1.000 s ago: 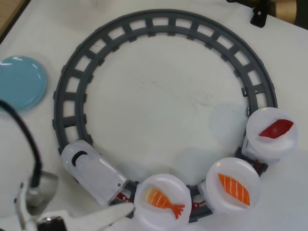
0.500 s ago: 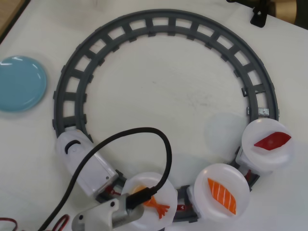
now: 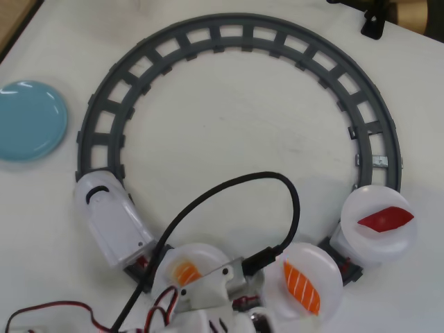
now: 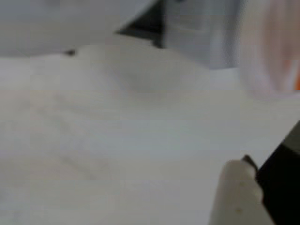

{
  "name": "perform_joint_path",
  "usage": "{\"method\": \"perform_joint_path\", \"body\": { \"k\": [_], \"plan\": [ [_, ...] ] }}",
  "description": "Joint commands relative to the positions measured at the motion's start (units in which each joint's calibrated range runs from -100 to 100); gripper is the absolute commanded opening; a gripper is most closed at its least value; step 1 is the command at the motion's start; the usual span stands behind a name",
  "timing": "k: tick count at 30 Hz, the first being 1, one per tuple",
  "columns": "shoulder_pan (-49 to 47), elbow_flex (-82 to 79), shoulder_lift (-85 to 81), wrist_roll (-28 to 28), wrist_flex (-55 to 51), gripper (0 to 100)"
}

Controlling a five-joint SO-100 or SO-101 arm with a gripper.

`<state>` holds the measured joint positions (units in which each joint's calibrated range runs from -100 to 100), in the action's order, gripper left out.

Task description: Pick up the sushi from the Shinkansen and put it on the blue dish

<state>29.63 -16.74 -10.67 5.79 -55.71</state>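
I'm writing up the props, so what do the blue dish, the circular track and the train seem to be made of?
The blue dish looks like glossy plastic, possibly glazed ceramic: white glare streaks near its rim. The track looks like matte grey moulded plastic, with even ties and no shine. The Shinkansen appears to be smooth white plastic with a soft sheen.

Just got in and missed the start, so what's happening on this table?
A robot arm reaches in from the bottom edge over a toy Shinkansen on a circular track. The striped salmon sushi lies on its white plate, not picked up. The blue dish sits empty at left.
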Motion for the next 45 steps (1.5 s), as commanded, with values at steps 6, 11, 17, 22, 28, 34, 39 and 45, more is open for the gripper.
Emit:
{"method": "perform_joint_path", "body": {
  "k": [6,11,17,22,28,34,39,45],
  "plan": [
    [-6.3,8.63,7.56,-0.15,1.49,30],
    [-8.68,8.0,8.89,-0.67,1.4,30],
    [-9.03,7.91,11.04,-2.19,1.49,30],
    [-8.77,5.92,11.21,-2.24,1.4,21],
    [-8.94,0.6,10.71,-2.24,1.4,19],
    [-9.03,-0.3,10.13,-2.29,-2.33,19],
    [-9.03,7.27,10.13,-3.6,-7.6,9],
    [-10.35,17.92,10.13,-3.7,-15.67,9]
  ]
}}
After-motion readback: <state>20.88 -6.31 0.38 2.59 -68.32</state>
